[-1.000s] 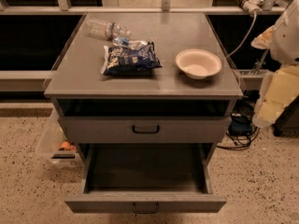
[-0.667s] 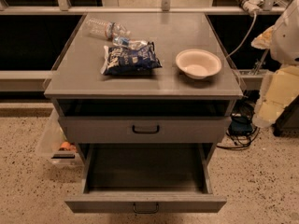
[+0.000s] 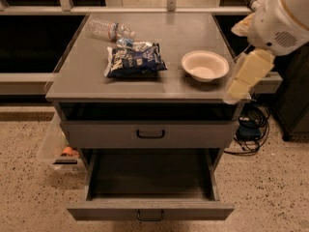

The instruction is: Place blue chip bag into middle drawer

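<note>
The blue chip bag [image 3: 134, 61] lies flat on the grey cabinet top [image 3: 164, 88], left of centre. The middle drawer [image 3: 150, 208] is pulled open at the bottom of the cabinet, and its grey inside shows nothing in it. The identical handled drawer [image 3: 150, 134] above it is closed. My gripper [image 3: 241, 83], on the cream and white arm, hangs at the cabinet's right edge, just right of the bowl and well away from the bag. It holds nothing that I can see.
A white bowl [image 3: 204, 65] stands on the top, right of the bag. A clear plastic bottle [image 3: 108, 29] lies at the back left. A clear bin [image 3: 57, 151] sits on the floor left of the cabinet. Cables [image 3: 251, 127] lie on the floor at the right.
The arm and gripper have moved left, from beside the cabinet to its right edge near the bowl. Bag, bowl, bottle and drawers have not moved.
</note>
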Robot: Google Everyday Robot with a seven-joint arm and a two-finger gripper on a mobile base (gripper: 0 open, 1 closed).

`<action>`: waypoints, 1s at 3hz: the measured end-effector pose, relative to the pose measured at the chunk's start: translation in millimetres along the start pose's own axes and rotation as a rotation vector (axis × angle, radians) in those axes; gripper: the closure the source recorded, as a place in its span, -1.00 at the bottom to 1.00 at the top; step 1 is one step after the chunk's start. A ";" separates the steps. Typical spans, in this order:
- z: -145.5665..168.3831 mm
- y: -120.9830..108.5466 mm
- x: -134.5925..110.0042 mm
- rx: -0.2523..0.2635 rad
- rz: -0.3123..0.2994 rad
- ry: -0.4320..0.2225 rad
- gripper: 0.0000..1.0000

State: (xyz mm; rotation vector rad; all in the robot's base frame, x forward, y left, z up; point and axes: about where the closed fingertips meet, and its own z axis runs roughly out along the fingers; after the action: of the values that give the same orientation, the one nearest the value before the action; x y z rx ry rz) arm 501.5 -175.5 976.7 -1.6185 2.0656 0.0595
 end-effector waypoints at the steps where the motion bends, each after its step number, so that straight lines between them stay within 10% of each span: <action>1: 32.3 -39.9 -56.8 0.023 -0.014 -0.197 -1.00; 3: 60.2 -68.9 -103.8 0.024 -0.044 -0.292 -1.00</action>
State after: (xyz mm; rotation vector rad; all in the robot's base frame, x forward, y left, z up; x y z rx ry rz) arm 603.0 -82.0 986.2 -1.5389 1.8019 0.2398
